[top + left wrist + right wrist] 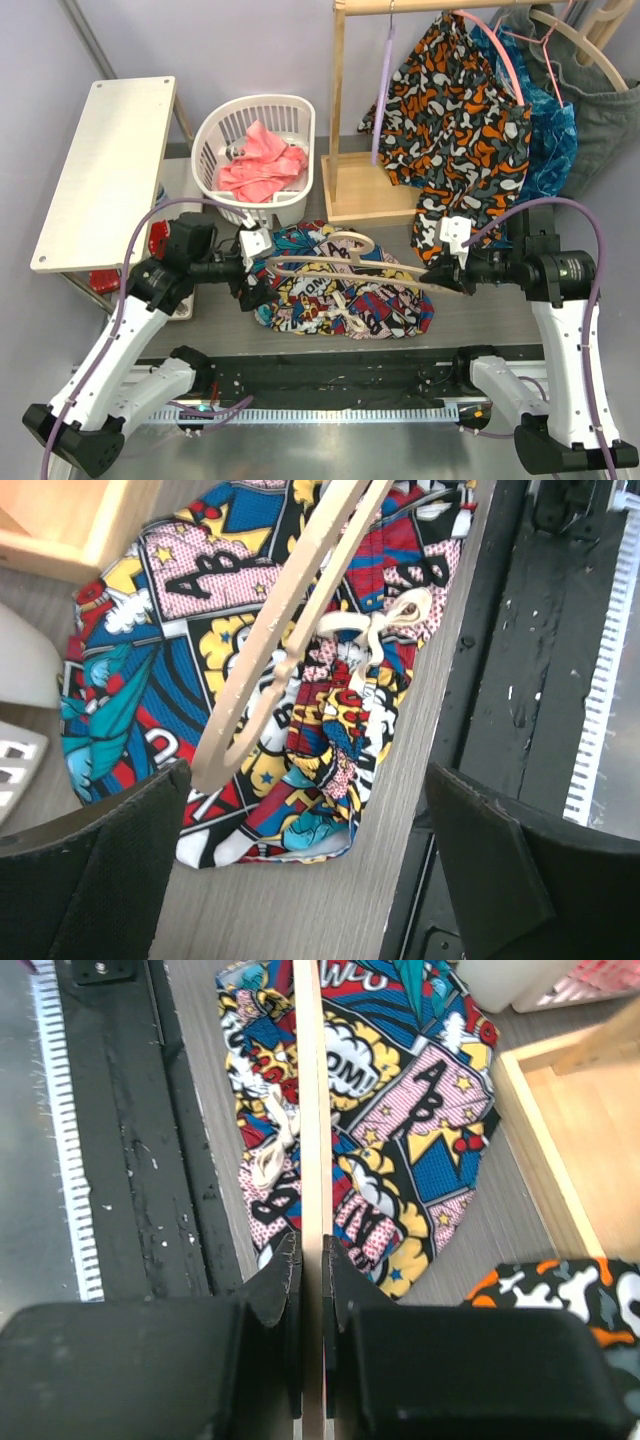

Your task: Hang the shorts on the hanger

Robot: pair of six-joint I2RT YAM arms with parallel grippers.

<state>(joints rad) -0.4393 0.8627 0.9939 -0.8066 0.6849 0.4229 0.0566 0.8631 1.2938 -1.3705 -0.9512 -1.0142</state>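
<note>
Right wrist shows pale wooden hanger point(310, 1110) crossing bright comic-print shorts point(400, 1110).

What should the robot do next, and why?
Probably close the left arm's open jaws on the end of the hanger between them. The right arm has its jaws clamped on the hanger, which sits over the shorts with no fabric draped on its bar.
</note>
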